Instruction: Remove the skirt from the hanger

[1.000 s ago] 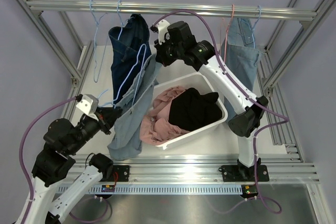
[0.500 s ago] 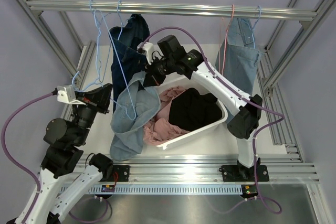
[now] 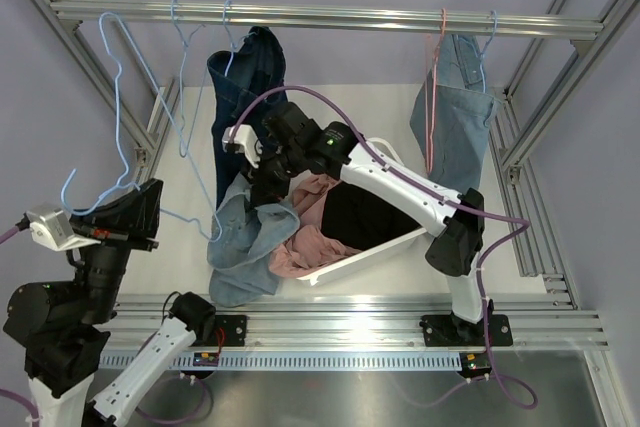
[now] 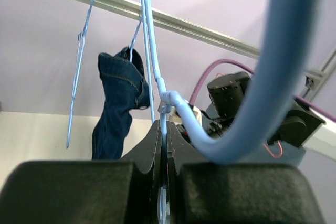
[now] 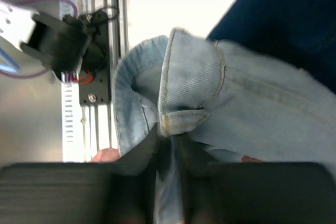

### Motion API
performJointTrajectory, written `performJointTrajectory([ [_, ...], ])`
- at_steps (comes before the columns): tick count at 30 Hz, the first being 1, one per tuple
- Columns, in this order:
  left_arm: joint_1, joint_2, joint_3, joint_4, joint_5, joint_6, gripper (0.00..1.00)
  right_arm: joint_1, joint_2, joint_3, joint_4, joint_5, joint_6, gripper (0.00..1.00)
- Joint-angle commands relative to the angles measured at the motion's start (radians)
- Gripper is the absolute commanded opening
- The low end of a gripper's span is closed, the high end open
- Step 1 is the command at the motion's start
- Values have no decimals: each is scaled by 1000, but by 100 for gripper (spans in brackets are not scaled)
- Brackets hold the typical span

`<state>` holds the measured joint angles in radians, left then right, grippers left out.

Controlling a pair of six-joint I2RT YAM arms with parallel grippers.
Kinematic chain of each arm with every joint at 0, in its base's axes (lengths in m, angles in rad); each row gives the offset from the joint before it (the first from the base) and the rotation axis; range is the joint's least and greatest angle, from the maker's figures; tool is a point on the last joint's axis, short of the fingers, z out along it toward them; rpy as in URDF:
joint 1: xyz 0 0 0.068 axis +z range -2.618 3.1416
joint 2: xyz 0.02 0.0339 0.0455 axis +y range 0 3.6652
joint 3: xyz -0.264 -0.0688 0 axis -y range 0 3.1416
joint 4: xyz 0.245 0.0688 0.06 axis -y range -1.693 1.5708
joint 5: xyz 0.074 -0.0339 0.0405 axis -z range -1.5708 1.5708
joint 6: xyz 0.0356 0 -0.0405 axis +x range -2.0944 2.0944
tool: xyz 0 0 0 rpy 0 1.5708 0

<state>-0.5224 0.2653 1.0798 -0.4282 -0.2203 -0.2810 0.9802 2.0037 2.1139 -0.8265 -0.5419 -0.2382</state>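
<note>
Gripping hanger (image 4: 286, 45) left, skirt (image 3: 240, 242) right

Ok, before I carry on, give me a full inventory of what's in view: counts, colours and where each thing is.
skirt: one, light blue denim, off its hanger, draped from the bin's left corner to the table
held hanger: one, light blue wire, far left, off the rail
empty hanger: one, light blue, on the rail at left
pink hanger: one, on the rail at right
dark garment: one, dark blue denim, hanging left of centre
light garment: one, light blue denim, hanging at right
bin: one, white, mid-table
pink clothing: in the bin
black clothing: in the bin
rail: one, silver, across the back
table: white
left gripper: shut on the held hanger
right gripper: shut on the skirt
</note>
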Motion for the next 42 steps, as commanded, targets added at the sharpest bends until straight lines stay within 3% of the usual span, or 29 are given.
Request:
performJointTrajectory([
  [1,-1,-21,12,-154,74,26,0,-9,-48,-34,-65,-7,-148,35],
  [4,-1,-21,28,-211,165,46,0,-23,-109,-42,-131,-9,-242,71],
  [8,1,-8,49,-251,283,89,0,-83,-216,-66,-180,-36,-308,83],
  [12,1,31,58,-264,462,92,0,-181,-365,-155,-210,-87,-377,84],
  [15,1,90,57,-276,585,77,0,-294,-491,-224,-275,-217,-493,82],
  [17,1,138,49,-279,643,69,0,-327,-561,-256,-407,-295,-700,82],
  [19,1,170,32,-264,720,66,0,-333,-683,-334,-427,-297,-792,82],
  [24,1,290,6,-193,867,39,0,-333,-864,-391,-453,-244,-826,83],
  [31,-33,435,-52,-93,966,-1,0,-336,-841,-310,-467,-346,-756,83],
  [38,-270,555,-37,-61,816,11,0,-334,-735,-255,-381,-316,-638,80],
  [42,-310,592,-41,-17,800,0,0,-334,-689,-276,-356,-308,-609,79],
])
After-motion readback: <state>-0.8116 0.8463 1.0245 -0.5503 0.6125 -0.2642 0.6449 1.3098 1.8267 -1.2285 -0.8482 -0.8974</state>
